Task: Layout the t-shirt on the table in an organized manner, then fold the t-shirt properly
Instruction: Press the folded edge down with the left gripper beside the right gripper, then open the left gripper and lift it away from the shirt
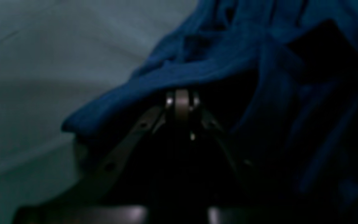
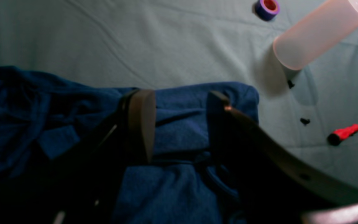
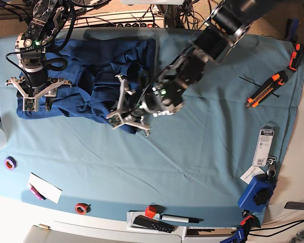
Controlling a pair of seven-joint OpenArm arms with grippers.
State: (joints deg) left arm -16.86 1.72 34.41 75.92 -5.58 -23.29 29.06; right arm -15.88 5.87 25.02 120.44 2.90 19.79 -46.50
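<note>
Base view: my left gripper point(image 3: 122, 117) is shut and empty over the t-shirt point(image 3: 91, 66); right gripper point(image 3: 34, 98) straddles a hem, unclenched.

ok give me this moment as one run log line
phase: layout | t-shirt: bunched on table | left gripper: shut and empty over t-shirt | right gripper: open over t-shirt edge

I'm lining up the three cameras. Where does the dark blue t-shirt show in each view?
Left wrist: t-shirt fills the upper right, bunched under the shut left claw.
Right wrist: it covers the left and bottom centre, between the open right claw's fingers.
Base: it lies upper left.
Shared landmark: the teal table cloth beside it.
</note>
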